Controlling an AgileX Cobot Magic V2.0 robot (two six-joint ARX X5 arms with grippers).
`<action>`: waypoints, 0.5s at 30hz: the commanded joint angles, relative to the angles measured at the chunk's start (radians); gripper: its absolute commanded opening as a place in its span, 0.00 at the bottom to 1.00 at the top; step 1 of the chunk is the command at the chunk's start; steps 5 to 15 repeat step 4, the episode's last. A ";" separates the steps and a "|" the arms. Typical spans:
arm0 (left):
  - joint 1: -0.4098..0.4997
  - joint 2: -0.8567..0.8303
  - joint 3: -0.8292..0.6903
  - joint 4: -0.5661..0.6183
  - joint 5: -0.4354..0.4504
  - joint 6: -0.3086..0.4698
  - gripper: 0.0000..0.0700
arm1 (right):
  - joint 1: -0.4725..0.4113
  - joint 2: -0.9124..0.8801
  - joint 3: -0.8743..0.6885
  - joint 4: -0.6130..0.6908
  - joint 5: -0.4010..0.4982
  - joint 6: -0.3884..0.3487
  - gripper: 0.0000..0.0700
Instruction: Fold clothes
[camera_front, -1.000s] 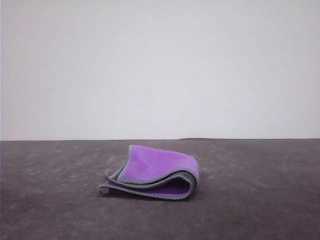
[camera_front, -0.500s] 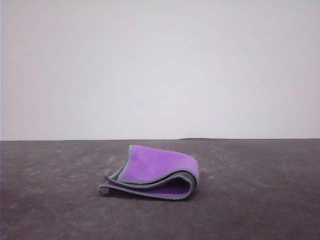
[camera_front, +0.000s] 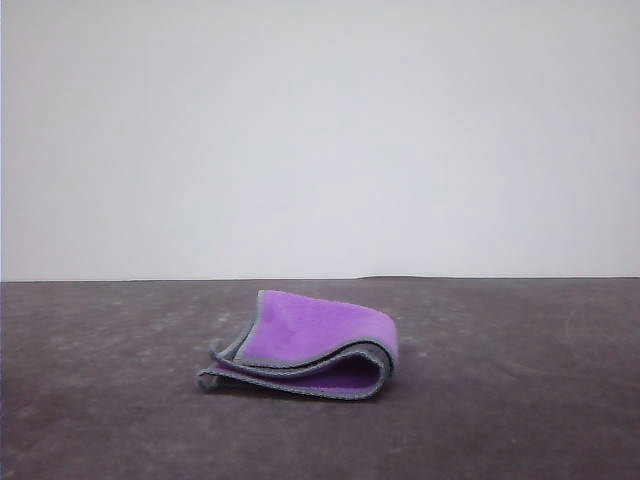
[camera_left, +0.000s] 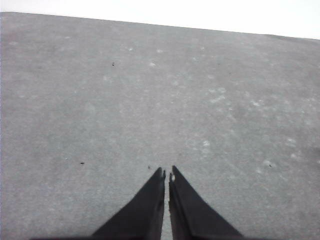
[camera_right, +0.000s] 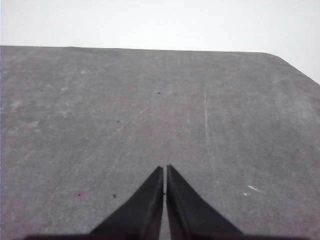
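1. The cloth (camera_front: 305, 345) lies near the middle of the table (camera_front: 100, 420), a little toward 7 o'clock of the front view's centre. It is doubled over, purple face outward, with the rounded fold at its 3 o'clock side and the grey-edged free corners fanned apart at its 9 o'clock side.

2. Judging by this, the fold looks made: the layers rest on each other with nothing pinning them, and the loop at 3 o'clock stands a bit puffed because the soft fabric is not pressed flat.

3. The left claw (camera_left: 167, 176) has its two dark fingers pressed together, tips nearly touching, pinching nothing. It hangs over bare grey table.

4. The right claw (camera_right: 165, 172) is likewise pressed together and empty, above bare table marked by faint scratches.

5. Both claws sitting closed over bare surface suggests the arms are parked away from the cloth, probably because the work is finished.

6. The front view gives the cloth's shape and layering; the wrist views give the claws' state and the table's speckled, scuffed surface close up.
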 joint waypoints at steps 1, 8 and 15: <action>0.001 -0.001 -0.019 -0.011 -0.003 0.011 0.00 | -0.002 -0.001 -0.004 0.005 0.004 0.010 0.01; 0.001 -0.001 -0.019 -0.011 -0.003 0.011 0.00 | -0.002 -0.001 -0.004 0.005 0.004 0.010 0.01; 0.001 -0.001 -0.019 -0.011 -0.003 0.011 0.00 | -0.002 -0.001 -0.004 0.005 0.004 0.010 0.01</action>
